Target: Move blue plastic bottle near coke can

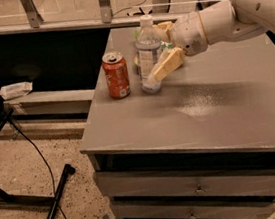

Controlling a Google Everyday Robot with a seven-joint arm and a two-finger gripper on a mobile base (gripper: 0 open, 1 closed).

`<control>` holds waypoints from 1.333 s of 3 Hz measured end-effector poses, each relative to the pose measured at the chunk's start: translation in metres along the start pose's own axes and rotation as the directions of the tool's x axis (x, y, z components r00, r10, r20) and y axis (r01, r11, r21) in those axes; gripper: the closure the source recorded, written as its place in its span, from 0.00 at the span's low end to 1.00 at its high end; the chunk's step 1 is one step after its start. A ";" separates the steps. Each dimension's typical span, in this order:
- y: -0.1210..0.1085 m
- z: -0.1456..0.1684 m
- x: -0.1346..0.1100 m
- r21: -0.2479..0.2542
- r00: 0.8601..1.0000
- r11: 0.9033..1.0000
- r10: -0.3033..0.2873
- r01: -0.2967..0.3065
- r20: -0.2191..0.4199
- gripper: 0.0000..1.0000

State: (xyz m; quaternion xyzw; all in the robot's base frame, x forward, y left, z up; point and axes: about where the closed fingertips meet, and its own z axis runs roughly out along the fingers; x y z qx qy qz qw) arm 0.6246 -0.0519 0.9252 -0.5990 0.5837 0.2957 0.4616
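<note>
The camera view shows the gripper (pixel 151 55) over the far left part of a grey, flat-topped metal cabinet (pixel 219 121). It sits at the end of a white, rounded robot arm (pixel 231 13) that reaches in from the upper right. The two cream-coloured fingers are set wide around a clear, bluish-tinted plastic water bottle with a white screw cap and pale label, the blue plastic bottle (pixel 145 45). The near finger (pixel 167 63) slants down across the bottle's front right side and lies against it. The far finger (pixel 166 26) shows behind the bottle's shoulder, so the bottle is between them but not held.

The bottle stands upright with its base on the cabinet top, and its cap (pixel 146 20) rises above both fingers.

Just beyond the fingertips, to the left of the bottle, stands a short orange-red metal drink can with a silver top, the coke can (pixel 116 76). It is upright, close beside the bottle, with a thin gap between them, and neither finger touches it.

Below the fingers, the cabinet's front carries stacked grey drawers (pixel 198 186).

Well away from the fingers, at the far left, a small white flat object (pixel 16 89) lies on a low ledge. A black cable (pixel 37 155) and a black stand leg (pixel 54 208) cross the speckled floor.
</note>
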 end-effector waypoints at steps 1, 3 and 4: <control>0.001 -0.004 -0.002 0.008 1.000 1.000 -0.004 0.003 0.016 0.00; 0.037 -0.125 -0.060 0.306 0.991 0.949 -0.108 0.079 0.079 0.00; 0.037 -0.125 -0.060 0.306 0.991 0.949 -0.108 0.079 0.079 0.00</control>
